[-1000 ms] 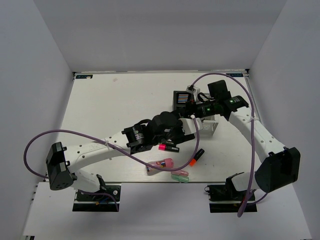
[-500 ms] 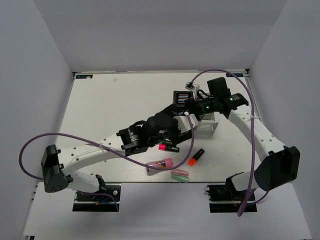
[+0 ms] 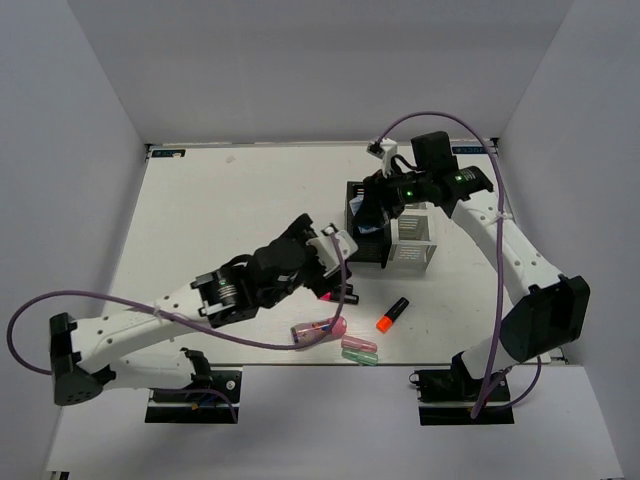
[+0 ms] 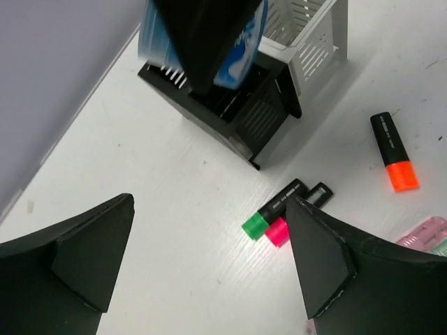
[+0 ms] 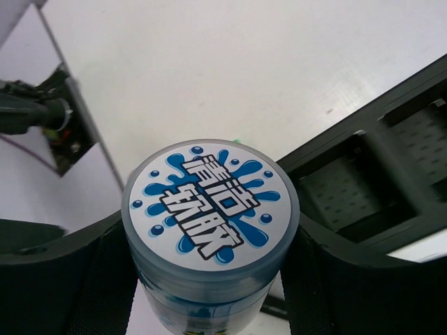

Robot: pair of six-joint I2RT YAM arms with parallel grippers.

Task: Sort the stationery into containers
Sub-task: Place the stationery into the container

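The left arm lies low and long from its base at the near left, slanting right and far toward the middle of the table (image 3: 220,220). The left gripper (image 4: 209,201) is spread wide and grips nothing. Its wrist view shows the green-capped marker (image 4: 276,206) and the pink-capped marker (image 4: 278,231) lying side by side on the table between and below its fingers, with no finger touching them. Compared with a second ago, this arm has drawn back to the near left, away from the bins, and its elbow has swung further left.

Near the front edge, the pink translucent piece (image 3: 320,328) and a green oblong piece (image 3: 360,352) lie close together. The orange-capped marker (image 3: 393,314) sits just to their right, in the same spot as before.

The black bin (image 3: 368,250) stands far of the markers, and the white bin (image 3: 415,250) is just beside it on the right.

The right arm rises from the near right and runs far along that side. It bends near the far edge, and its forearm turns left. The right gripper (image 3: 372,208) is clamped on a blue-labelled cylinder (image 5: 211,202) and holds it above the black bin. A second ago it hung nearer the front.
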